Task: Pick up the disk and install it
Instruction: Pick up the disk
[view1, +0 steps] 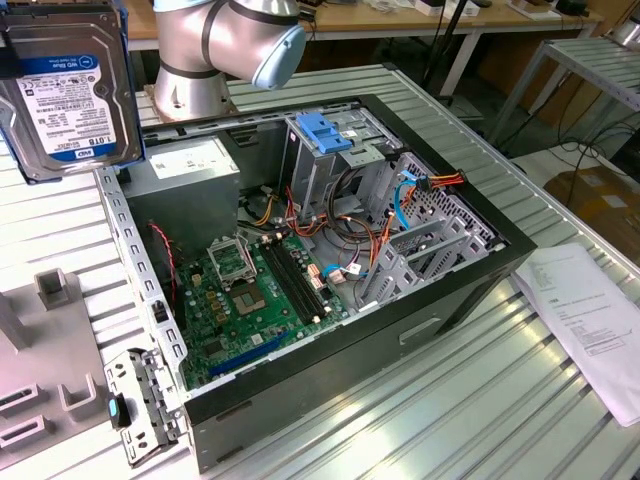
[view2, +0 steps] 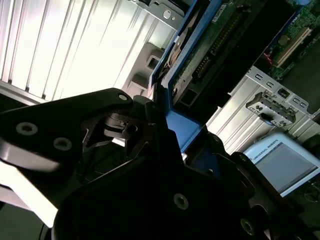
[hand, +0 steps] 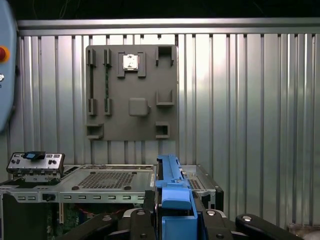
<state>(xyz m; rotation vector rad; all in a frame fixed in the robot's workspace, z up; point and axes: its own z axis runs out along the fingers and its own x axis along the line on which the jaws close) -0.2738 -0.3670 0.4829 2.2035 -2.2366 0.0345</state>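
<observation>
The jaws are closed on the flat silver-grey metal disk (view1: 65, 90) with blue plastic rails, held between them, and I think its rails should meet the tall metal drive cage (view1: 310, 175) squarely.

The disk (view1: 65, 95) is silver-grey with blue rails and a white, blue-banded label; the motherboard (view1: 250, 290) is green, the ribbed table (view1: 480, 400) silver.
</observation>
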